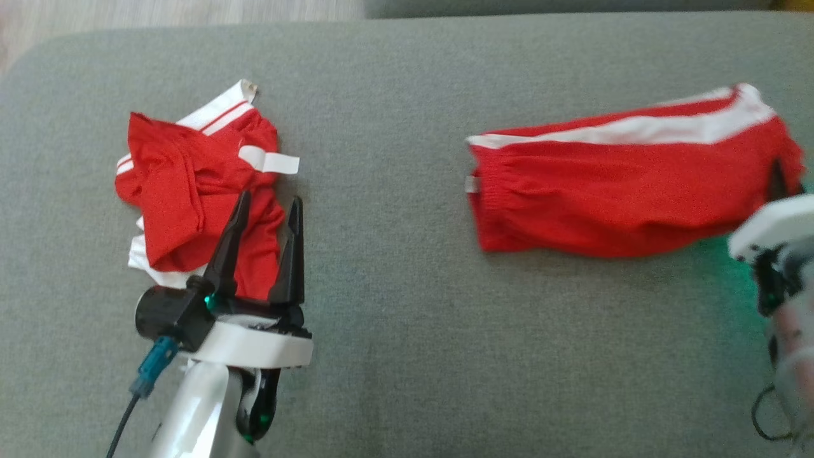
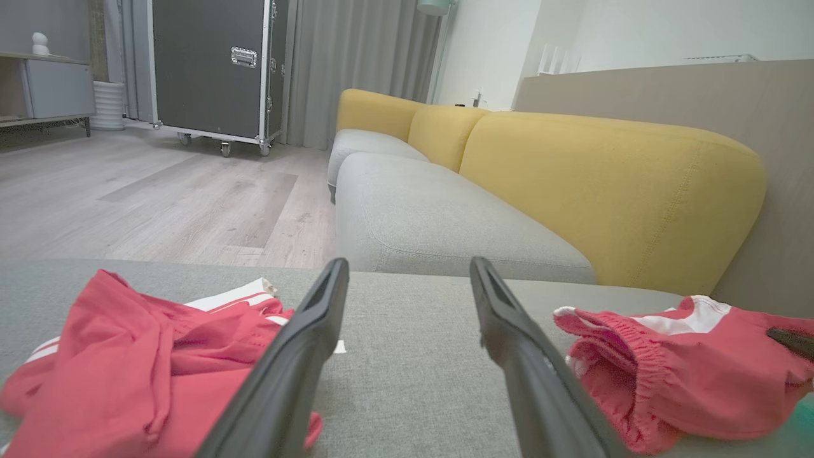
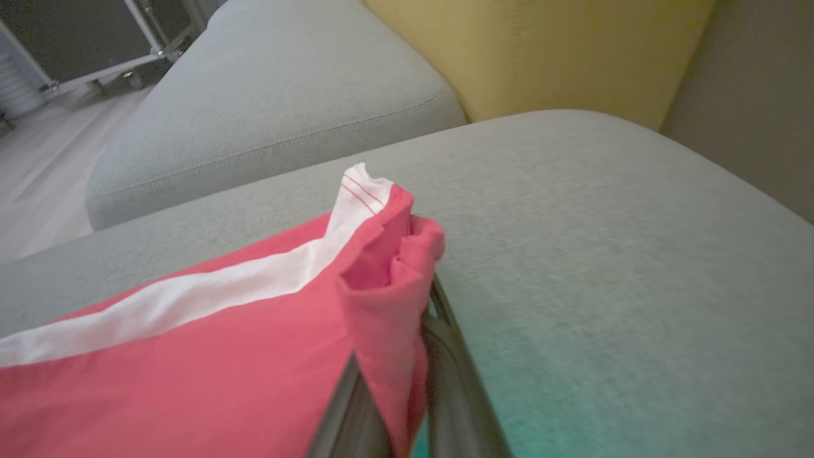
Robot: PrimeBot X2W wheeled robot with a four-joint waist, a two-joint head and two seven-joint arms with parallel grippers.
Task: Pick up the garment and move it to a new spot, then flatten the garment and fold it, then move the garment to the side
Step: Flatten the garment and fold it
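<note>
I report the scene from the operator's station, largest item first. The broad grey upholstered seat (image 1: 394,356) carries all the work, with a yellow padded sofa back (image 2: 604,184) beyond its far edge. On the seat's right side lies the folded red fabric garment with a white side stripe (image 1: 610,191), a long flat bundle, elastic waistband toward the centre. Well apart, on the left side, sits a crumpled red garment with white trim (image 1: 191,191), bunched and unfolded. The left gripper (image 1: 270,198) hovers over the near edge of that crumpled heap, jaws spread wide, holding nothing. The right gripper (image 3: 402,343) has its jaws pressed together, pinching the right-hand end of the folded garment, where the cloth puckers over the fingers. I judge the step in hand to be folding the piece's right-hand end over toward the left. A single end grip will likely let the layers slide open, so I advise a low, slow sweep toward the waistband rather than a high lift, and a release only once it lies flat.
</note>
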